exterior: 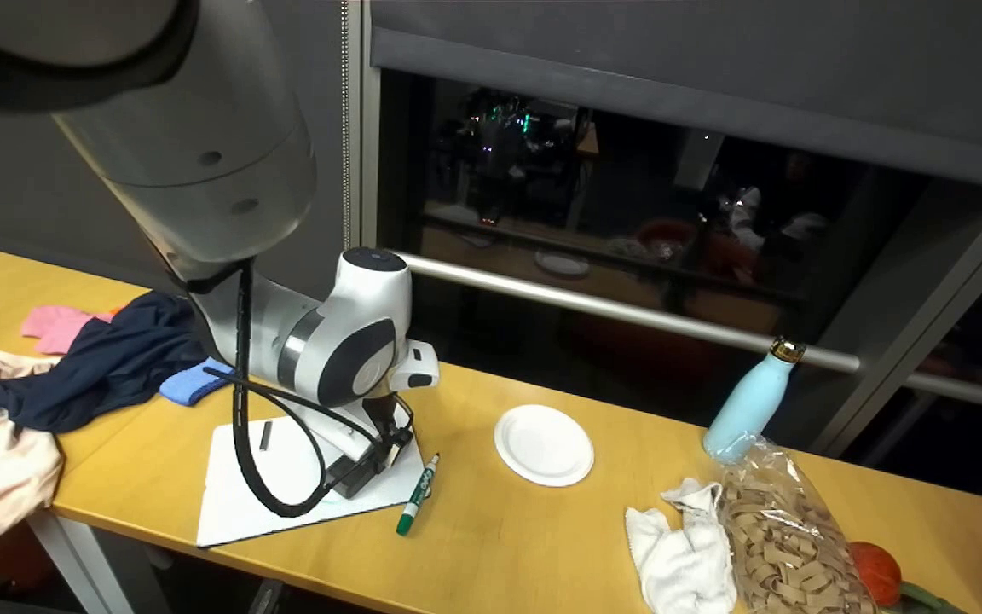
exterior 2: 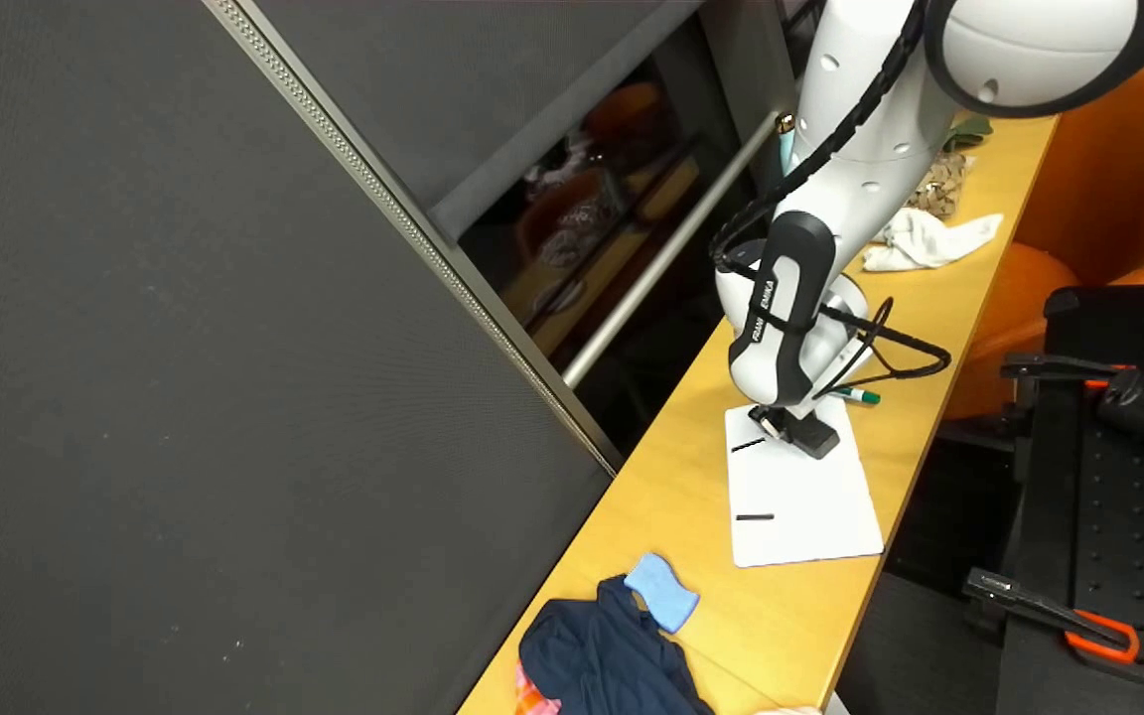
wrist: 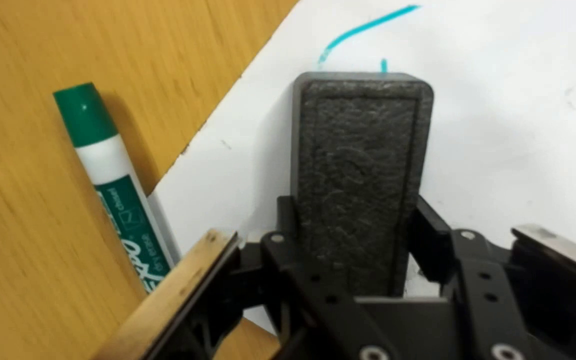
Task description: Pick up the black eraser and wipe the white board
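The black eraser (wrist: 360, 160) is a dark block between the two fingers of my gripper (wrist: 355, 220) in the wrist view. The fingers press on its long sides. It also shows in both exterior views (exterior: 356, 474) (exterior 2: 814, 436), low over the white board. I cannot tell whether its underside touches the board. The white board (exterior: 239, 503) lies flat on the table, and it also shows in an exterior view (exterior 2: 800, 521). In the wrist view a teal curved line (wrist: 368, 27) and a short teal stroke (wrist: 384, 65) show just past the eraser's far end; the eraser hides the board beneath it.
A green marker (exterior: 417, 496) lies beside the board. A white plate (exterior: 544, 445), white cloth (exterior: 683, 550), plastic bag (exterior: 789, 537) and blue bottle (exterior: 751, 405) stand further along. Clothes (exterior: 107, 367) and a blue sponge (exterior: 193, 382) lie on the board's opposite side.
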